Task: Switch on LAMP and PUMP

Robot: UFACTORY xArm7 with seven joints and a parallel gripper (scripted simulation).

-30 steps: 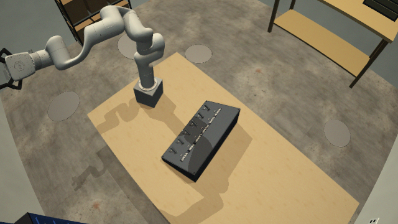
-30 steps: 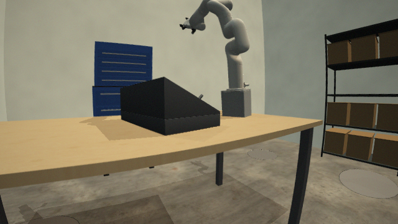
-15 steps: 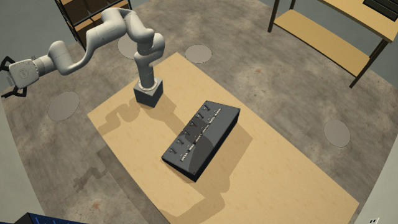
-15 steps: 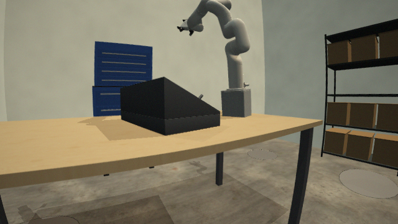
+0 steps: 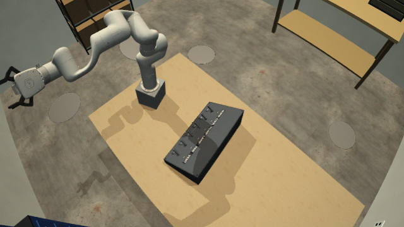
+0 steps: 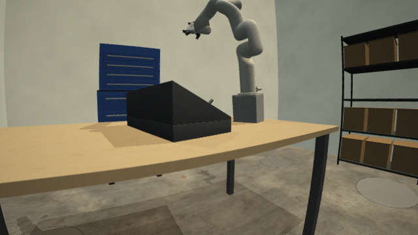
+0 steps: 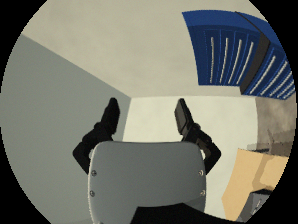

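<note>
A black sloped console [image 5: 205, 142] lies on the wooden table [image 5: 221, 157], with a row of several small toggle switches [image 5: 192, 130] and a strip of labels beside them; the labels are too small to read. In the exterior view I see only the console's blank back and side [image 6: 176, 111]. My gripper [image 5: 9, 89] is open and empty, high in the air far to the left of the table, well away from the console. It also shows in the exterior view [image 6: 191, 32] and in the wrist view [image 7: 147, 119], facing the wall.
The arm's grey base block [image 5: 150, 93] stands on the table's far corner. Blue drawer cabinets [image 6: 128, 81] stand by the wall behind the console. A black shelf with cardboard boxes [image 6: 379, 98] is at the right. A wooden bench [image 5: 341, 34] stands across the room.
</note>
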